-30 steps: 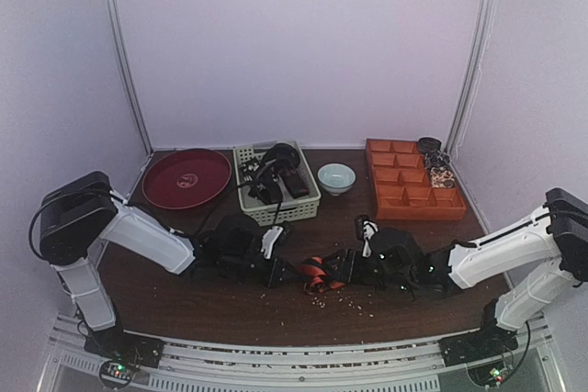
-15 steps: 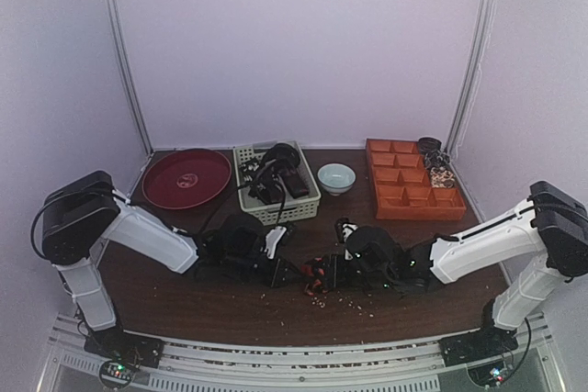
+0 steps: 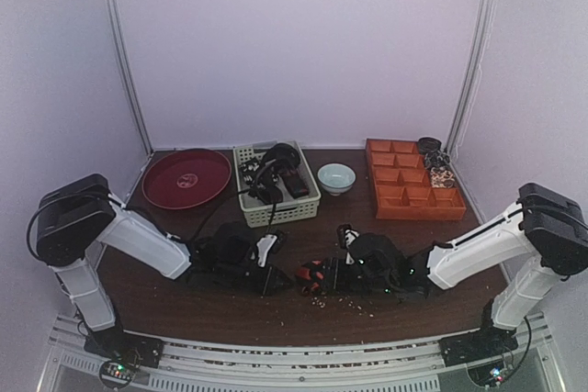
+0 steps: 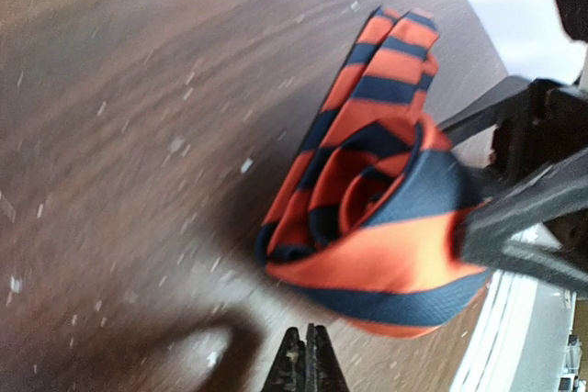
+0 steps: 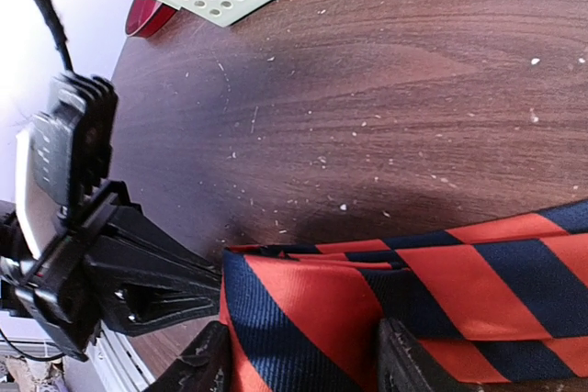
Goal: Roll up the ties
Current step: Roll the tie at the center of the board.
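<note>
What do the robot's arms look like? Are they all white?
Not all. The left arm and right arm have smooth white tube links, chunky black joints and thin black cables. The left gripper and right gripper are black.

Your orange-red and navy striped tie (image 4: 377,218) sits coiled in a loose spiral, free end reaching toward twelve o'clock in the left wrist view. From above, dark gadgets (image 3: 276,176) heap at eleven o'clock from it.
</note>
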